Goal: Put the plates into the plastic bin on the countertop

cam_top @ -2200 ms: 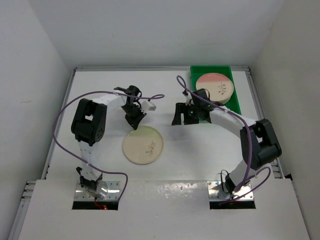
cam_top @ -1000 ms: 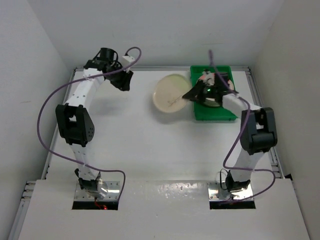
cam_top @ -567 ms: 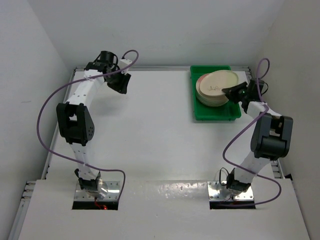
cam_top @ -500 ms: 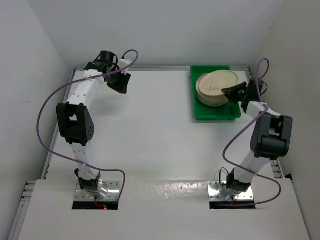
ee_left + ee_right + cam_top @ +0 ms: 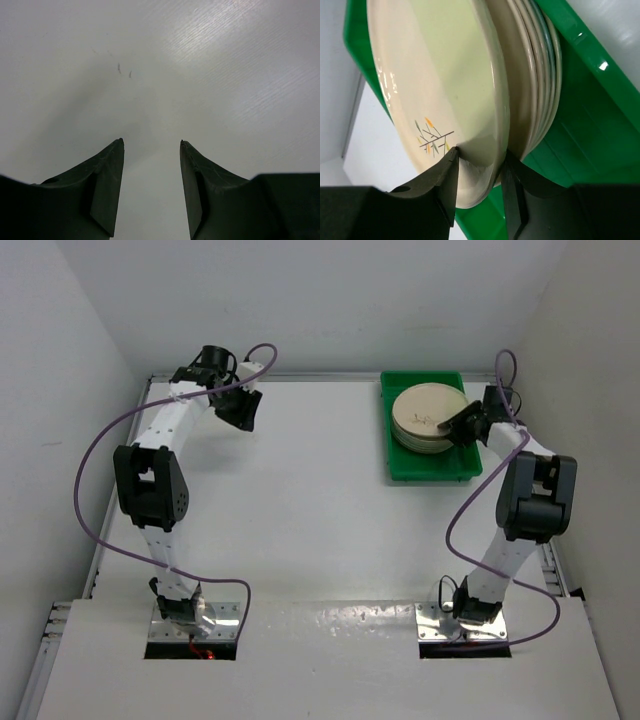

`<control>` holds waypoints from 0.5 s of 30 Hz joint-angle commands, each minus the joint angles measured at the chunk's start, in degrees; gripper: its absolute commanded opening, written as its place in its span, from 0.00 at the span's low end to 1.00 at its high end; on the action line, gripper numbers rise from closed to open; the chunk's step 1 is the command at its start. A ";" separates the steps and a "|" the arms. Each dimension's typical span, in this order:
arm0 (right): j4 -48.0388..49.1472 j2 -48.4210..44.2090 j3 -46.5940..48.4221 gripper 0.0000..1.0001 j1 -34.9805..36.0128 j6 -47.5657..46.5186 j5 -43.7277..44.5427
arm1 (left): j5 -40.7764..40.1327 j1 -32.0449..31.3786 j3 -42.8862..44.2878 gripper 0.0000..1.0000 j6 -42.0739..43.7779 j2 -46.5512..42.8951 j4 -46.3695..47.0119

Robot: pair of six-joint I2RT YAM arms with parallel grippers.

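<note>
A stack of cream plates (image 5: 427, 418) lies in the green plastic bin (image 5: 432, 472) at the back right of the white countertop (image 5: 300, 500). My right gripper (image 5: 455, 428) is at the stack's right edge. In the right wrist view the top plate (image 5: 430, 75), with its sprig drawing, rests on the other plates (image 5: 540, 85) in the bin (image 5: 590, 125). The right gripper (image 5: 480, 152) stands open, its jaws still on either side of that plate's rim. My left gripper (image 5: 240, 412) hangs open over the bare countertop (image 5: 175, 60) at the back left, with nothing between the fingers of the left gripper (image 5: 151, 142).
White walls close in the countertop at the back and on both sides. Purple cables loop from both arms. The bin's right wall stands close to the right arm's wrist.
The right gripper carried the plate over the bin, lowered it from a tilt until it lay flat on the stack, and widened its jaws. The left arm stayed at the back left.
</note>
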 commanded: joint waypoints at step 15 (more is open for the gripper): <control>-21.39 0.10 12.68 0.57 6.27 -18.21 21.18 | 0.12 -0.18 0.17 0.51 -0.01 0.10 1.20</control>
